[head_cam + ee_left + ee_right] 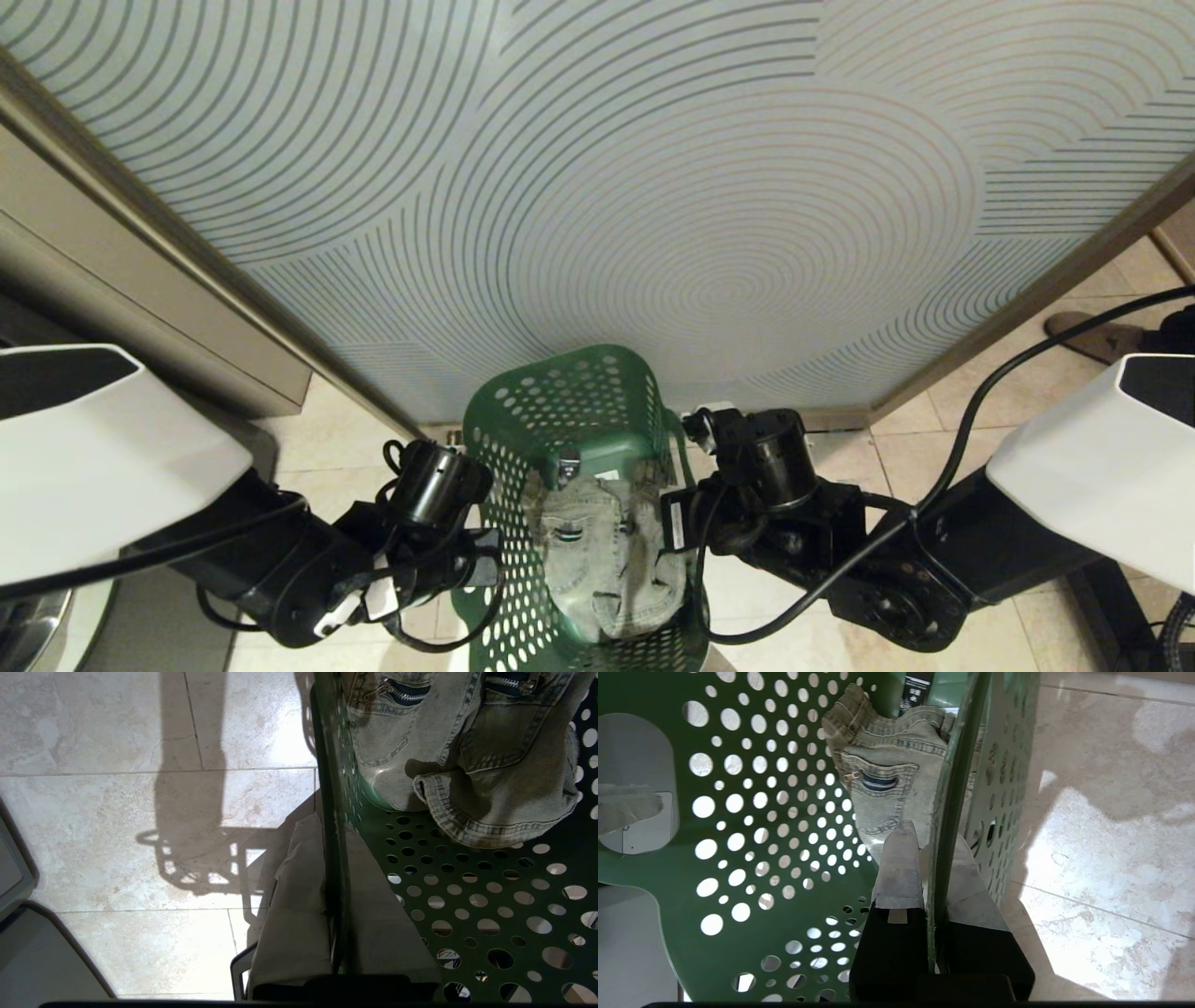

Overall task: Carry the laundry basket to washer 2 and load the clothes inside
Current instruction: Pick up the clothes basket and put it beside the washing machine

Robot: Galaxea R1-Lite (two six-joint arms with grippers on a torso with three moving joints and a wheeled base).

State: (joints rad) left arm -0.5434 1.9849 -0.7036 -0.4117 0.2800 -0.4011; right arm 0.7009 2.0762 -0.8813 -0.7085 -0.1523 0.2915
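The head view looks steeply down from above onto the laundry basket [569, 420] held between both arms, a patterned panel [653, 187] close ahead. Each wrist view sits right behind its fingers, peering along a basket side wall toward the tiled floor [117, 812]. All three share the basket's inside and the clothes [602, 560].
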